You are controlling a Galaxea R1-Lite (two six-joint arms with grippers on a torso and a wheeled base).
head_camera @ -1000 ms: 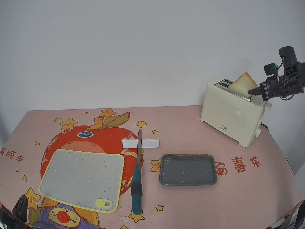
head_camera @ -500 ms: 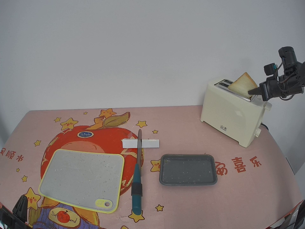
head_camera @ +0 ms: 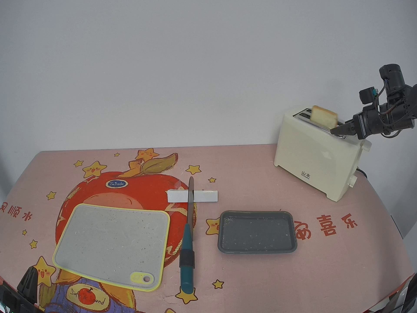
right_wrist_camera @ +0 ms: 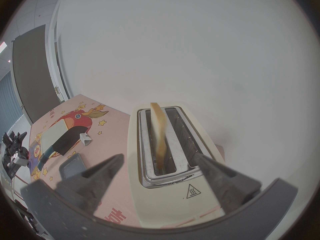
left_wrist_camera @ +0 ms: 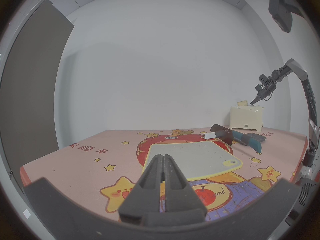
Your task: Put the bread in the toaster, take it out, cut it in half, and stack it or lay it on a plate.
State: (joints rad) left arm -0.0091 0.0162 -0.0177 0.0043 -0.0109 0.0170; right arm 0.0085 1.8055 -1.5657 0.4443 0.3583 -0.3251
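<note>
A slice of bread (head_camera: pixel 324 116) (right_wrist_camera: pixel 159 135) stands in a slot of the cream toaster (head_camera: pixel 320 153) (right_wrist_camera: pixel 173 170) at the table's far right, its top sticking out. My right gripper (head_camera: pixel 336 130) (right_wrist_camera: pixel 160 170) hovers open at the right end of the toaster's top, apart from the bread. At the near left edge of the table my left gripper (left_wrist_camera: pixel 163 165) is shut on nothing, with the pale cutting board (head_camera: pixel 112 244) (left_wrist_camera: pixel 193 155) in front of it. A knife with a teal handle (head_camera: pixel 188 235) lies between the board and a grey plate (head_camera: pixel 257 231).
A small white knife rest (head_camera: pixel 192 195) props the blade. The toaster's cord side faces the table's right edge. Bare tablecloth lies between plate and toaster.
The right gripper has opened and let go of the bread. The slice, earlier held tilted above the toaster, has dropped into the slot.
</note>
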